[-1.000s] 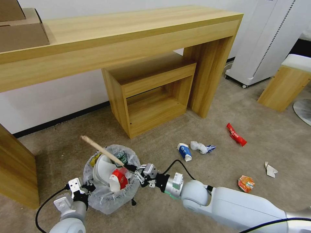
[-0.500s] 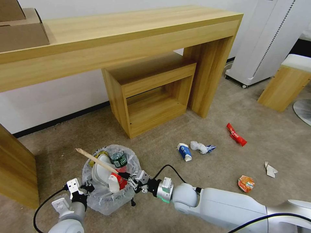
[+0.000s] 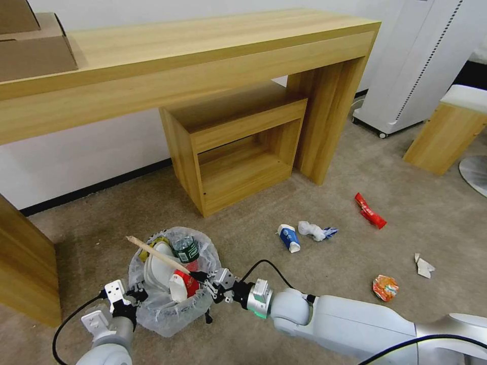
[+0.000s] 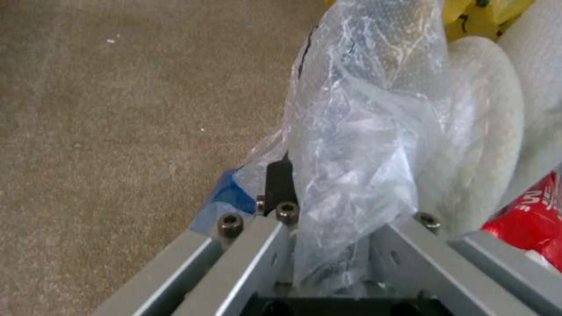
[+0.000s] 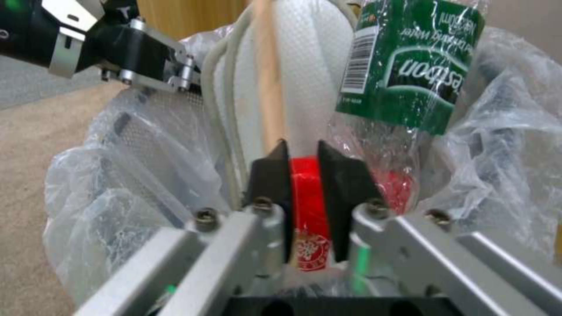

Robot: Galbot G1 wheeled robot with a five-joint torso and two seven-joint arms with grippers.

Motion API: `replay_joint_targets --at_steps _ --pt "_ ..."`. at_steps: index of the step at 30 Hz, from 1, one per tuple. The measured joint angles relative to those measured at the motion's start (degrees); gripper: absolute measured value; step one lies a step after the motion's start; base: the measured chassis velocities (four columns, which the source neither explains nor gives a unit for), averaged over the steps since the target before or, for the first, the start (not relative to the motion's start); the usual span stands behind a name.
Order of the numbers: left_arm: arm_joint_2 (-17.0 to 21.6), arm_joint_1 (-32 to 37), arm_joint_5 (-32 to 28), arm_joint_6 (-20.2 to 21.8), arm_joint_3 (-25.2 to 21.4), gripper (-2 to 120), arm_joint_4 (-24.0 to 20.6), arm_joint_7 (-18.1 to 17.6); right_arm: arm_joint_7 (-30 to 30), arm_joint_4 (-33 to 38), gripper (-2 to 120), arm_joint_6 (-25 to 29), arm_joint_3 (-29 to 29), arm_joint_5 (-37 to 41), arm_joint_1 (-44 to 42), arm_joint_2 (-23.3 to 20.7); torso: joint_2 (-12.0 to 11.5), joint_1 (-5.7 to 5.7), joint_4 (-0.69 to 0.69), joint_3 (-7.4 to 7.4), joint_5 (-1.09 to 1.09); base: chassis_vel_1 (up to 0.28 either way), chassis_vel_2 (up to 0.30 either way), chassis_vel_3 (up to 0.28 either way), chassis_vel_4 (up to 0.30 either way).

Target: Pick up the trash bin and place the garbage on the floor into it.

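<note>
The trash bin [image 3: 167,309], lined with a crinkled clear bag, is low in the head view. My left gripper [image 3: 134,295] is shut on its near rim, and bag and rim [image 4: 351,175] sit between its jaws. My right gripper [image 3: 201,278] reaches over the opposite rim. Its fingers [image 5: 272,175] stand a narrow gap apart, and a red wrapper [image 5: 304,193] shows through the gap. The wooden stick [image 3: 157,254] leans out of the bin, its low end beside one fingertip. A green-labelled bottle [image 5: 410,79] lies inside. A blue-white cup [image 3: 289,238], tissue [image 3: 312,229], red wrapper [image 3: 369,210], orange wrapper [image 3: 385,287] and paper scrap [image 3: 423,266] lie on the floor [image 3: 329,274].
A long wooden desk [image 3: 203,56] with a low open shelf unit [image 3: 238,152] stands behind the bin. One desk leg panel [image 3: 25,263] stands close at the left. A white appliance [image 3: 421,61] and a wooden stool [image 3: 446,132] are at the right.
My right gripper lowered the wooden stick into the bin and moved slightly nearer. The stick's tip dropped. The left gripper and the floor litter stayed put.
</note>
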Motion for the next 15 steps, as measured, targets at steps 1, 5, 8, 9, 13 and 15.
replay_joint_targets --at_steps 1,5,8,9,13,15 --pt "0.00 0.01 0.00 -0.01 0.00 0 -0.06 0.00 0.04 0.00 22 -0.05 0.00 0.02 -0.05 -0.03 0.00 0.00 0.00 0.00 0.01 0.000 0.000 0.000 0.000" --pt "-0.01 0.26 0.04 -0.10 -0.06 0 -0.22 0.03 0.16 -0.09 35 -0.15 0.00 -0.04 -0.37 -0.04 0.00 0.00 0.00 0.00 0.00 0.000 0.000 0.000 0.000" --pt "-0.02 0.51 0.21 -0.14 -0.20 0 -0.23 0.09 0.21 0.53 47 -0.16 0.73 -0.09 -0.81 -0.37 0.00 0.00 0.00 0.00 0.01 0.000 0.000 0.000 0.000" --pt "-0.02 0.54 0.24 -0.15 -0.21 0 -0.23 0.11 0.25 0.93 50 -0.13 1.26 -0.09 -0.97 -0.52 0.00 0.00 0.00 0.00 0.01 0.000 0.000 0.000 0.000" --pt "0.04 0.52 0.29 -0.17 -0.24 0 -0.22 0.15 0.40 3.65 64 -0.03 5.03 0.65 -2.07 -1.85 0.00 0.00 0.00 0.00 0.01 0.000 0.000 0.000 0.000" --pt "0.14 0.43 0.30 -0.17 -0.24 0 -0.18 0.13 0.38 5.34 66 0.04 7.93 1.35 -2.92 -2.79 0.00 0.00 0.00 0.00 0.01 0.000 0.000 0.000 0.000"
